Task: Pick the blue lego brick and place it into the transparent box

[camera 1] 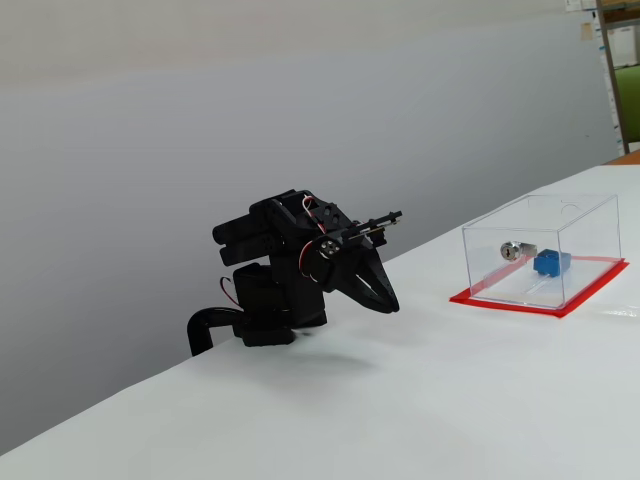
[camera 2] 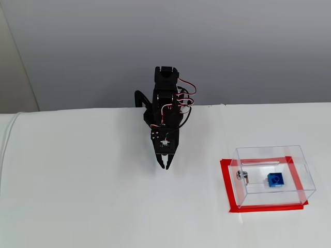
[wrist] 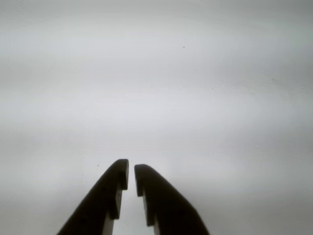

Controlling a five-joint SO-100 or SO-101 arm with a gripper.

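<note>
Blue lego brick (camera 2: 275, 180) well apart from end effector (camera 2: 165, 167)

Blue lego brick (camera 2: 275, 180), silver piece (camera 2: 243, 176), clear box (camera 2: 305, 182) on red base (camera 2: 226, 182); black tool (camera 2: 165, 166); white counter (camera 2: 77, 196)

— What's under me right now?
— A plain white table (camera 2: 77, 196), running back to a grey wall.
— And sitting on it?
— My own black base, near the back edge, and off to the right in both fixed views, the transparent box (camera 2: 273, 178) on its flat red base, well apart from me.
</note>
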